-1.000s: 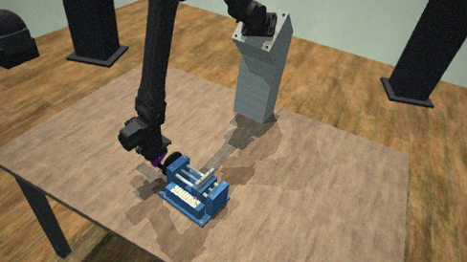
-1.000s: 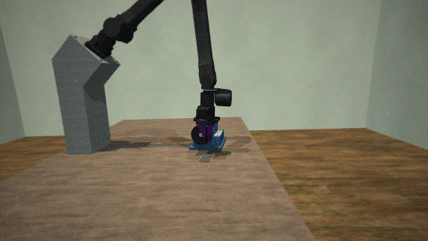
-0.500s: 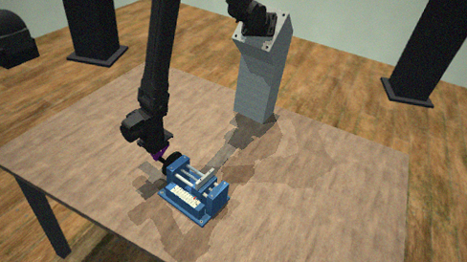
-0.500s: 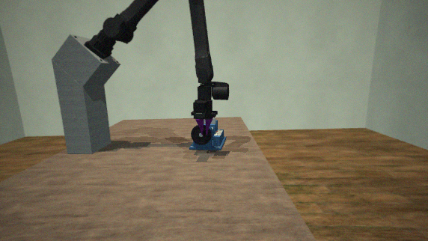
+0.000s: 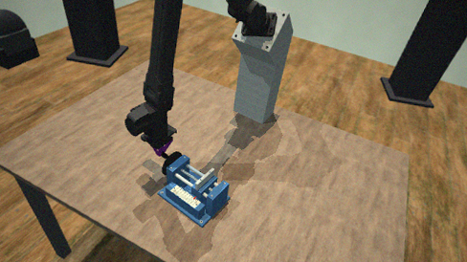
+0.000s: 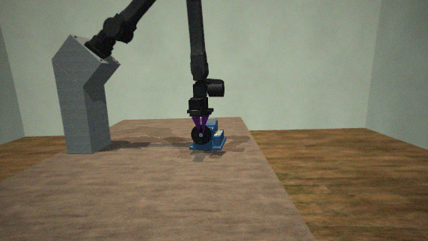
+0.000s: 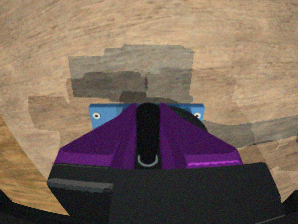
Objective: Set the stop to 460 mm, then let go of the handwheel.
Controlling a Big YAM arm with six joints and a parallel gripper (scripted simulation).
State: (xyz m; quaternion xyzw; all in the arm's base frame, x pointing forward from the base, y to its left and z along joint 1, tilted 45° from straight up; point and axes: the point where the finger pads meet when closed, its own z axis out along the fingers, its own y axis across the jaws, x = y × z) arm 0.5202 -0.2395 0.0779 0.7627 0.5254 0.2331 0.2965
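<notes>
The blue stop unit (image 5: pixel 217 201) (image 6: pixel 218 141) (image 7: pixel 100 110) stands on the table. Its pale stop block (image 5: pixel 205 179) sits on the rods, nearer the end away from the wheel. A red pointer (image 5: pixel 194 197) is over the right part of the white scale (image 5: pixel 179 193); the numbers are too small to read. The black handwheel (image 5: pixel 170 161) (image 6: pixel 196 139) is at the unit's near end in the exterior view. My gripper (image 5: pixel 164 153) (image 6: pixel 200 129) (image 7: pixel 148 110) points down at the upper part of the wheel, its purple fingers shut on the black crank handle (image 7: pixel 148 131).
The grey pedestal (image 5: pixel 258 82) (image 6: pixel 76 108) carries the arm and stands at the table's back edge in the top view. Dark pillars (image 5: pixel 87 10) (image 5: pixel 435 49) and a black rounded object (image 5: pixel 8 38) are beyond the table (image 5: pixel 335 217).
</notes>
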